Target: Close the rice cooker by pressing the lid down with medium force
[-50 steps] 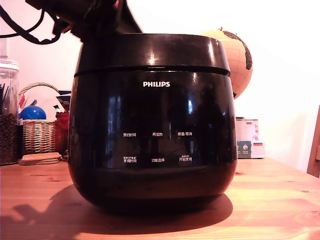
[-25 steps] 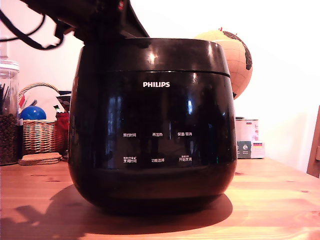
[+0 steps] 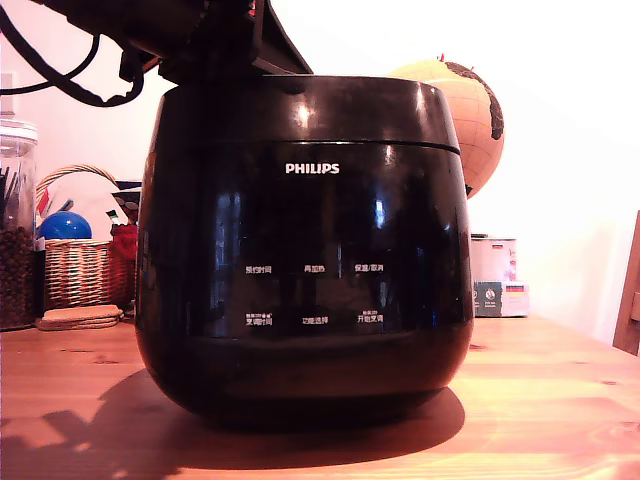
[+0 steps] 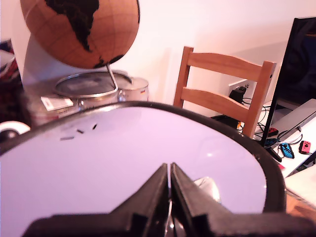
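Note:
The rice cooker (image 3: pixel 305 300), glossy black with a white PHILIPS logo, fills the middle of the exterior view on a wooden table. Its lid (image 3: pixel 305 110) lies down on the body, with only a thin seam showing at the exterior view's right. My arm (image 3: pixel 190 35) reaches in from the exterior view's upper left and rests on the lid's top near its front edge. In the wrist view my gripper (image 4: pixel 169 170) is shut, fingers pressed together with nothing between them, tips against the shiny lid top (image 4: pixel 123 153).
A globe (image 3: pixel 465 110) stands behind the cooker at the exterior view's right, beside a tin (image 3: pixel 495 275). A glass jar (image 3: pixel 15 230), a wicker basket (image 3: pixel 80 270) and coasters (image 3: pixel 80 317) sit at the left. The wrist view shows a wooden chair (image 4: pixel 222 89) and a monitor (image 4: pixel 301 64).
The lid has sunk a little onto the body and the seam at the exterior view's left has closed. My arm has shifted slightly right over the lid.

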`<state>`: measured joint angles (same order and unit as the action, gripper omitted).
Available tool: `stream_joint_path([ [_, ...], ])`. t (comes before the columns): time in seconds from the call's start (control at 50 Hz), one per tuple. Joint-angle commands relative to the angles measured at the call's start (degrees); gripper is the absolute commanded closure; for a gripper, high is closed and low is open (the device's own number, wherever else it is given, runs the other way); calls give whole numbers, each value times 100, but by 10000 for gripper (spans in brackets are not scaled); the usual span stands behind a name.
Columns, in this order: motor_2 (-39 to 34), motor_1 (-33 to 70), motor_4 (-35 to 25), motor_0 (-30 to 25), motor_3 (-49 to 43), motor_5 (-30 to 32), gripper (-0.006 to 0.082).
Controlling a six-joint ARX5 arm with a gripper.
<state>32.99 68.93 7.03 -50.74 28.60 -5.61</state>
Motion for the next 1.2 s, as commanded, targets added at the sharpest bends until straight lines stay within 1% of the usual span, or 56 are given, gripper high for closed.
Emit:
stream_joint_path([
  [0.0, -437, 199, 13, 76, -284, 151, 787],
  [0.16, -234, -181, 15, 245, -284, 278, 787],
  [0.18, -197, -232, 15, 273, -284, 409, 787],
  [0.26, -52, -426, 15, 420, -284, 485, 787],
  [0.28, -20, -474, 15, 463, -289, 667, 787],
  [0.32, 42, -577, 15, 568, -286, 667, 787],
  [0.34, 68, -623, 15, 619, -289, 828, 787],
  [0.38, 116, -726, 17, 748, -289, 876, 787],
  [0.4, 133, -767, 37, 807, -289, 1034, 787],
  [0.46, 188, -905, 111, 1023, -323, 1189, 787],
  [0.58, 219, -1165, 214, 1541, -334, 1364, 787],
  [0.6, 219, -1198, 240, 1628, -334, 1473, 787],
  [0.8, 219, -1456, 531, 2599, -374, 1513, 787],
  [0.98, 219, -1565, 710, 3366, -367, 1513, 786],
  [1.08, 219, -1574, 761, 3668, -369, 1510, 786],
  [1.18, 219, -1574, 758, 3805, -374, 1506, 786],
])
